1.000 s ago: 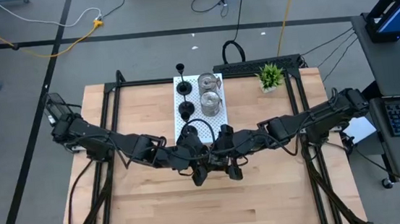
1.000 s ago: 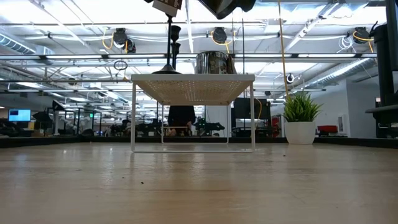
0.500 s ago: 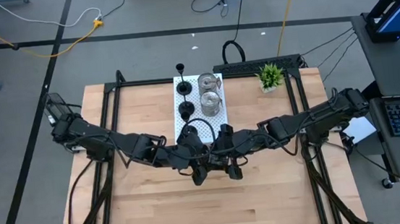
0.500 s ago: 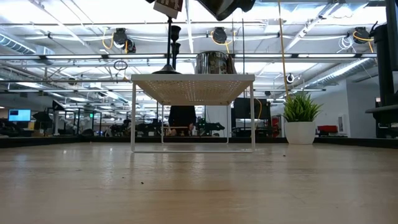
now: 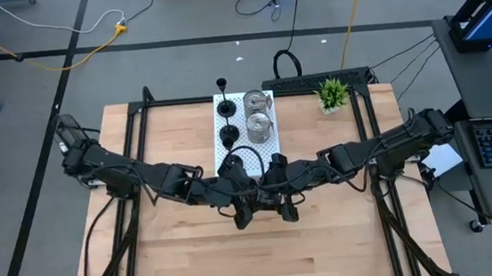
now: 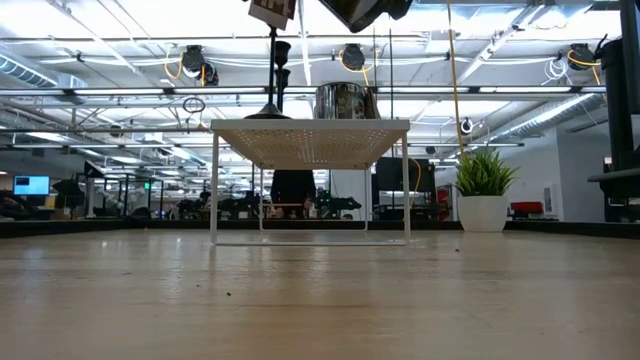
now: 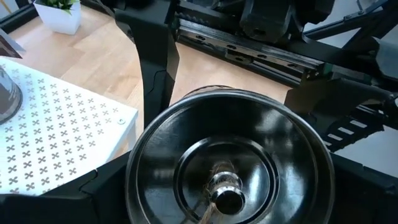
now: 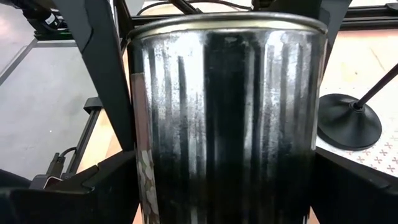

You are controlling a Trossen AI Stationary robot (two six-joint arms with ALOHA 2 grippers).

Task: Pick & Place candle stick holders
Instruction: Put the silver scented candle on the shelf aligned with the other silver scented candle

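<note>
At the centre of the high view, just below the white perforated board [image 5: 244,131], your left gripper [image 5: 243,211] and right gripper [image 5: 285,208] meet nose to nose, raised well off the table [image 5: 185,259]. You have one silver holder [image 8: 227,112] caught between them. In the right wrist view its ribbed, shiny wall stands upright and fills the gap, with the right fingers [image 8: 62,193] spread wide against its two sides. In the left wrist view you look straight down into the same cup, and the left fingers [image 7: 62,199] are set just as wide around its rim. Moving outward, the board's near corner sits just beside the pair. On the board, up the middle of the high view, you have three black holders [image 5: 228,135] in a column on its left half. The lowest of them is closest to your grippers. Two more silver holders [image 5: 260,126] stand on its right half, one above the other. Further off, toward the upper right of the table, stands the small potted plant [image 5: 332,93], well apart from everything else.
</note>
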